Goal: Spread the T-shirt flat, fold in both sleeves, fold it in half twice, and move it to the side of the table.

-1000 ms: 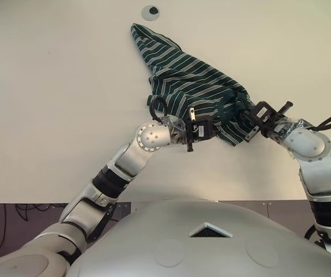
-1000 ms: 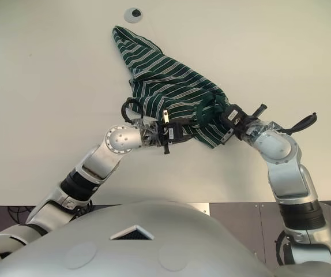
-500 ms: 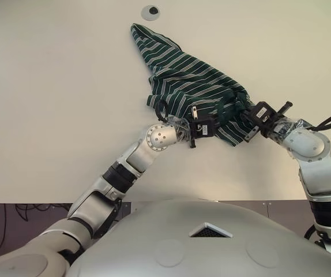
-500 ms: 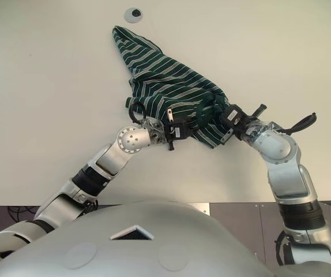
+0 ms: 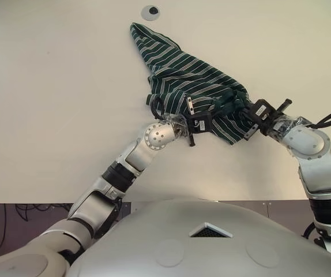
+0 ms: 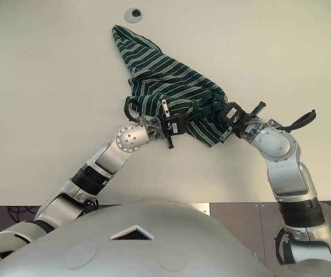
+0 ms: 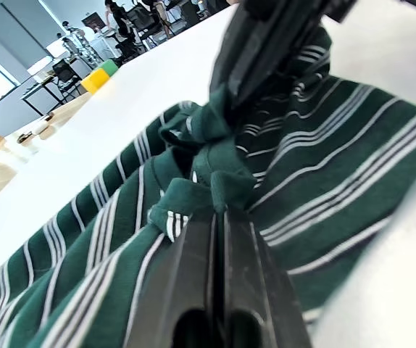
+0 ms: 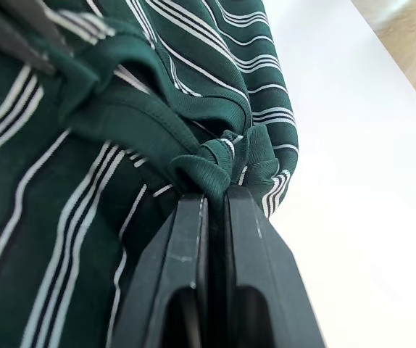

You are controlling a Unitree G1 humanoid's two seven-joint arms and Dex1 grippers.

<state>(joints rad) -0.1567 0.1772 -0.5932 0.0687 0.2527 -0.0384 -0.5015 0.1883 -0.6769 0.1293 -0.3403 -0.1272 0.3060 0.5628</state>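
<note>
The dark green T-shirt (image 5: 183, 75) with white stripes lies bunched on the white table (image 5: 56, 104). It runs from a narrow end far from me to a crumpled near edge. My left gripper (image 5: 209, 119) is shut on a fold of that near edge, seen pinched in the left wrist view (image 7: 219, 212). My right gripper (image 5: 242, 111) is shut on another bunched fold a short way to the right (image 8: 214, 196). The two grippers face each other closely, and the cloth between them is gathered and raised a little off the table.
A small round grey disc (image 5: 150, 11) is set in the table just beyond the shirt's far tip. Bare tabletop stretches to the left (image 5: 50, 69) and to the far right (image 5: 292, 46). The table's front edge (image 5: 38, 202) runs close to me.
My left gripper has moved away from me and slightly right with the fabric, closing on the right gripper. The near edge of the shirt has bunched up more. The right arm shifted only slightly.
</note>
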